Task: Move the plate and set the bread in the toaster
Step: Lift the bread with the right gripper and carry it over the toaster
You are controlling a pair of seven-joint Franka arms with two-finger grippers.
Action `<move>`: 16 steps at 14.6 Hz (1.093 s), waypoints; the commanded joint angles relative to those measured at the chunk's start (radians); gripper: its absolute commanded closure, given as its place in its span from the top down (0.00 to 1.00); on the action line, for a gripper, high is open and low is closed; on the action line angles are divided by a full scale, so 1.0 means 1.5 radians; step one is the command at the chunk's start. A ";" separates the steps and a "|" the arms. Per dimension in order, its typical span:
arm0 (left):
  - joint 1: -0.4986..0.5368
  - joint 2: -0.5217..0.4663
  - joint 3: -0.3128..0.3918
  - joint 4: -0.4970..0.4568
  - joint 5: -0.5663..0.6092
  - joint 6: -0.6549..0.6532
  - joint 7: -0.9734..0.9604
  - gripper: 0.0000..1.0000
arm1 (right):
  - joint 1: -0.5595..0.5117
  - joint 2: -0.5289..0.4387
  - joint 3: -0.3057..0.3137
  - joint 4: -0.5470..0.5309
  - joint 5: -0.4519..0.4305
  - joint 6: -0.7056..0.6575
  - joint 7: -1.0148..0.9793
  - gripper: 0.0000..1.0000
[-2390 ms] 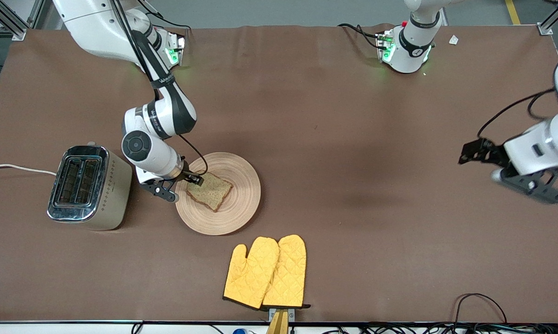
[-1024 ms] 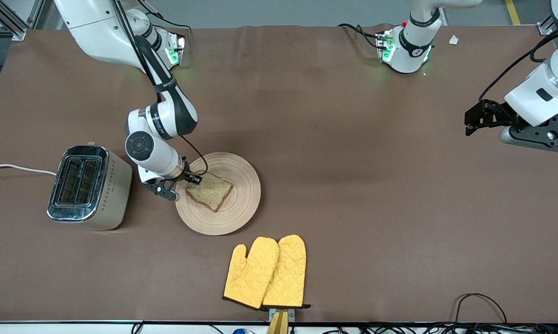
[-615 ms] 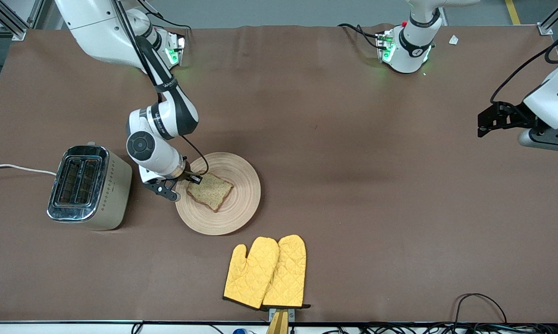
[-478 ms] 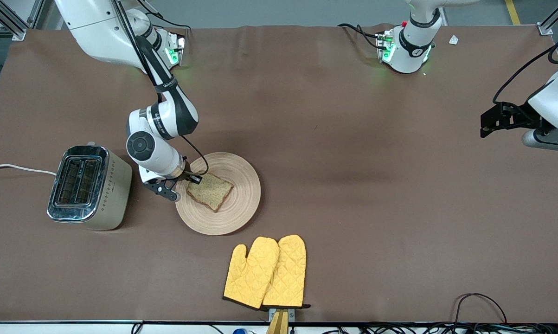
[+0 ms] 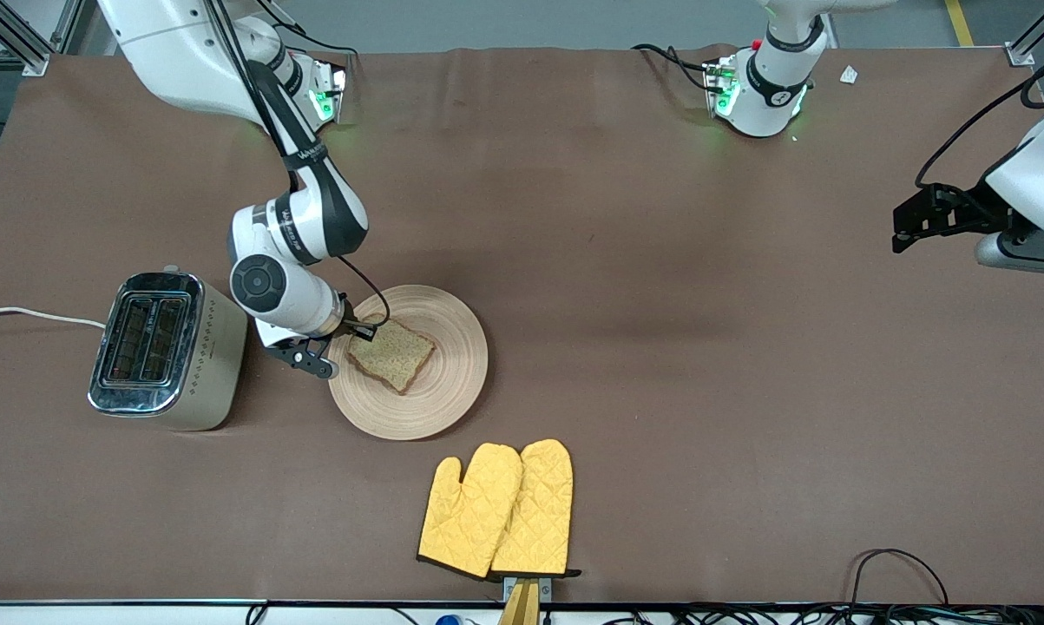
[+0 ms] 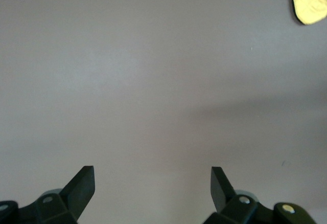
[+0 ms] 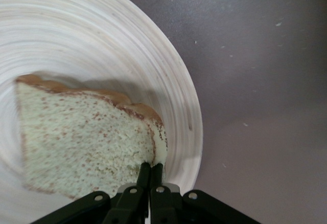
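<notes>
Bread (image 5: 391, 354) had just been pinched at its corner by the right gripper (image 5: 354, 334), ready to lift off the plate (image 5: 452, 382); the left gripper (image 6: 153, 193) waited agape.

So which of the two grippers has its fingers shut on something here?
The right gripper, low over the plate, fingers pinched on the bread by one corner. The left gripper waits over bare table, fingers open and empty.

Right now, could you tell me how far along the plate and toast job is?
Nothing looks finished: the plate sits beside the toaster, whose slots show no bread. In hand: the right gripper is shut on the bread at its corner, over the plate. The left gripper waits open above bare table. Left: carrying the bread to the toaster.
</notes>
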 commanded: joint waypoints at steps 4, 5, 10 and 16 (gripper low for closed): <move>0.012 -0.007 0.002 -0.001 -0.006 0.003 -0.036 1.00 | -0.003 -0.027 0.003 0.144 -0.180 -0.265 -0.048 0.00; 0.013 -0.006 0.002 0.000 -0.007 0.003 -0.036 1.00 | -0.003 -0.027 0.002 0.168 -0.204 -0.303 -0.062 0.00; 0.015 -0.009 0.003 0.002 0.000 0.003 -0.029 1.00 | -0.007 -0.042 -0.001 0.251 -0.381 -0.440 -0.216 0.00; 0.034 -0.013 -0.003 0.002 -0.007 0.001 -0.020 1.00 | -0.052 -0.060 0.000 0.271 -0.540 -0.469 -0.356 0.00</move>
